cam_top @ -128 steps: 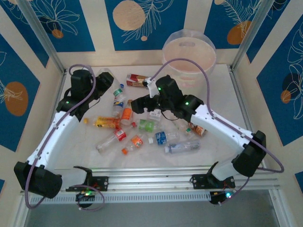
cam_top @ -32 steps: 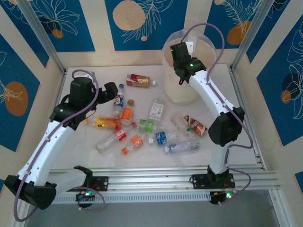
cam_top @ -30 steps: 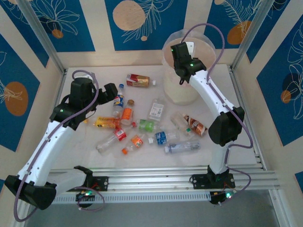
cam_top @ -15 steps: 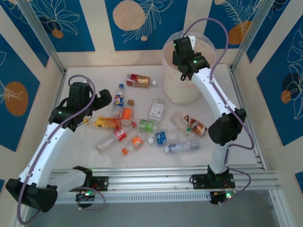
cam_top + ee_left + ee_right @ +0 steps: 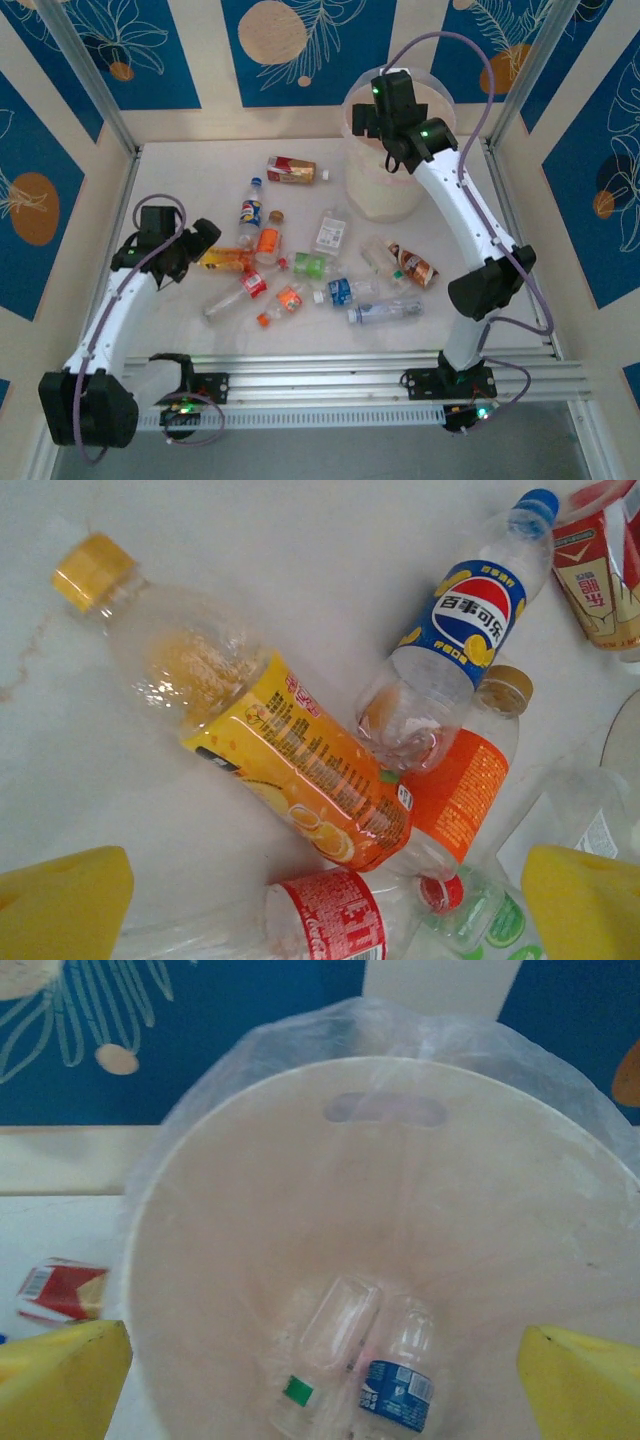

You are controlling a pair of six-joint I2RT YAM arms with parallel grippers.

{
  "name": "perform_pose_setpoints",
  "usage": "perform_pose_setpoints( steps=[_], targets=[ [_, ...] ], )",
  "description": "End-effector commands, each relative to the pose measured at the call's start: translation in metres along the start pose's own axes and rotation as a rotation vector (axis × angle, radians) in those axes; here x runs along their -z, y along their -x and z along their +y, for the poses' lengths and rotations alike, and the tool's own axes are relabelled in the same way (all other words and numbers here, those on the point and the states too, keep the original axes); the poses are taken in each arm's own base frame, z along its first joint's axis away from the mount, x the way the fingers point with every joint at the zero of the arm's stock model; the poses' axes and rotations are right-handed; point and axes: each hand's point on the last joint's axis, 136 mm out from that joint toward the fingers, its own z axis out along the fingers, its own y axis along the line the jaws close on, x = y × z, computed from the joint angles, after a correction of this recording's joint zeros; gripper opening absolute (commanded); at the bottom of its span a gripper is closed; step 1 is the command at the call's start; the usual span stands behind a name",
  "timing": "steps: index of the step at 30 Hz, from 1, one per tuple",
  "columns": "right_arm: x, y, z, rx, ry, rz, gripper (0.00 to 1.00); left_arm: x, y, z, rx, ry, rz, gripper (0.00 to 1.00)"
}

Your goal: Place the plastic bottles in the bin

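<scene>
Plastic bottles (image 5: 267, 240) | bin (image 5: 470, 1220): two inside | table (image 5: 180, 180): twelve (roughly)

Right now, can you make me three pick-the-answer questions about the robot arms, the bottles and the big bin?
1. Where is the right gripper?
A) above the bin
B) down on the table
C) beside the left arm's base

2. What colour is the cap of the bottle with the yellow-orange label?
A) green
B) yellow
C) black

3. The right gripper is:
A) shut on a bottle
B) shut and empty
C) open and empty

Answers: 1 A, its wrist camera looks down into the bin. 2 B, the left wrist view shows it yellow. 3 C, its fingers stand wide apart, gripping nothing.
</scene>
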Motion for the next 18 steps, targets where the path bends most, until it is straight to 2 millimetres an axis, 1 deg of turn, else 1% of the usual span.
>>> perform_pose_setpoints(
  steps=[1,5,8,15,18],
  targets=[
    [0.035,0.014,0.007,0.023,0.064,-0.041,0.99,-0.012,0.005,-0.001,0.093,-0.030,-0.008,1.00],
    [0.048,0.009,0.018,0.043,0.098,-0.051,0.99,-0.027,0.010,0.011,0.157,0.019,-0.026,1.00],
    [0.055,0.006,0.024,0.045,0.121,-0.051,0.99,-0.040,0.013,0.013,0.175,0.036,-0.025,1.00],
    [0.068,0.004,0.027,0.043,0.142,-0.063,0.99,-0.065,0.015,0.019,0.218,0.073,-0.001,0.99],
    [0.070,0.003,0.028,0.043,0.144,-0.067,0.99,-0.074,0.011,0.025,0.239,0.098,0.020,1.00]
  ],
)
